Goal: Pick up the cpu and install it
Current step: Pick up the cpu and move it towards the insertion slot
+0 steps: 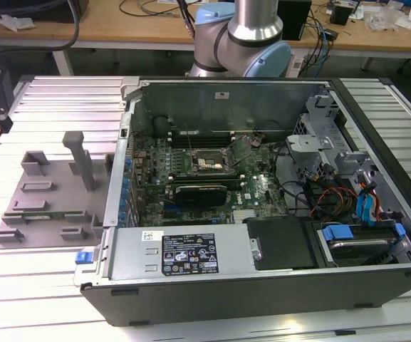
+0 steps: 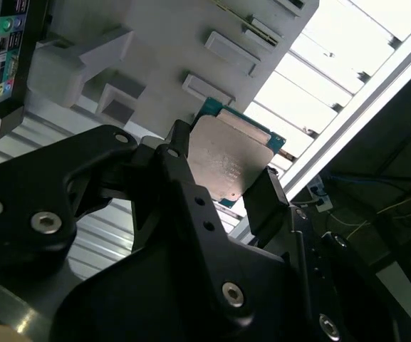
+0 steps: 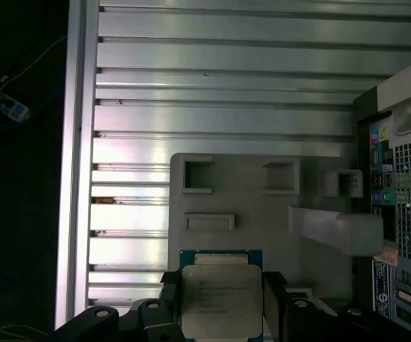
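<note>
Cpu (image 3: 221, 299), silver plate facing the camera with a green edge showing around it, is sitting clamped in the gripper (image 3: 221, 305), whose two black fingers (image 3: 273, 299) are pressing on opposite edges of the chip in both wrist views. In the exterior view the gripper is hanging at the far left, over the slatted aluminium table (image 1: 63, 107) and well apart from the machine. Moving rightward, the grey moulded fixture tray (image 1: 63, 196) is lying on the table, and in the first wrist view its pockets and raised blocks are showing beneath the held chip, which appears to be raised off it. Further right, the open computer case (image 1: 262, 292) is lying on its side, exposing the green motherboard (image 1: 255, 189). Near the board's middle the square socket (image 1: 209, 165) is waiting, apparently unfilled, with the long black expansion card (image 1: 201, 191) just beside it. Judging from this, the pick-up is looking done, while carrying the chip across to the case and seating it in the socket are not yet done.
</note>
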Motion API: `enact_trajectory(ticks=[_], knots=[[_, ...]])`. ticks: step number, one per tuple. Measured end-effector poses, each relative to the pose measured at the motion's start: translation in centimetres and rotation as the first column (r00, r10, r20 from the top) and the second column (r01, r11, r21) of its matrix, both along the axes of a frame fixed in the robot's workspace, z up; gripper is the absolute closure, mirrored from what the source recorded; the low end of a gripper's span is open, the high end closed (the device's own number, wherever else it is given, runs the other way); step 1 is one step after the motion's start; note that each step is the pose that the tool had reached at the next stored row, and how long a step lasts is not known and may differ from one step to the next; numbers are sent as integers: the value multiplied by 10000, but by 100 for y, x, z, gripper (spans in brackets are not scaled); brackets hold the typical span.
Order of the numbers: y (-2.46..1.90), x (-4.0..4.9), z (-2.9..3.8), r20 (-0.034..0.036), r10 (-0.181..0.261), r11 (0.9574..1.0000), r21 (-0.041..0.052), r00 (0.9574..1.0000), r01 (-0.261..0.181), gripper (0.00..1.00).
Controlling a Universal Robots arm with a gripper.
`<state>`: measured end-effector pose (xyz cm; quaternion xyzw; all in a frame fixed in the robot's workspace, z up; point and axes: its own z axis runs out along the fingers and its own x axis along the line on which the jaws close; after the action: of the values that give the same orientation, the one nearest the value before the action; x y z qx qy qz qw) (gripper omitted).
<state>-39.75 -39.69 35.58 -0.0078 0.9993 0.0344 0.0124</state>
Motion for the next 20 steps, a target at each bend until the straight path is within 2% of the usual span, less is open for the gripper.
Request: enact_trajectory(ticks=[7,15,20], knots=[[0,0,57,0,1,10000,0,10000,-1,45],[4,0,181,-1,0,10000,0,10000,0,45],[10,0,373,0,0,10000,0,10000,0,45]])
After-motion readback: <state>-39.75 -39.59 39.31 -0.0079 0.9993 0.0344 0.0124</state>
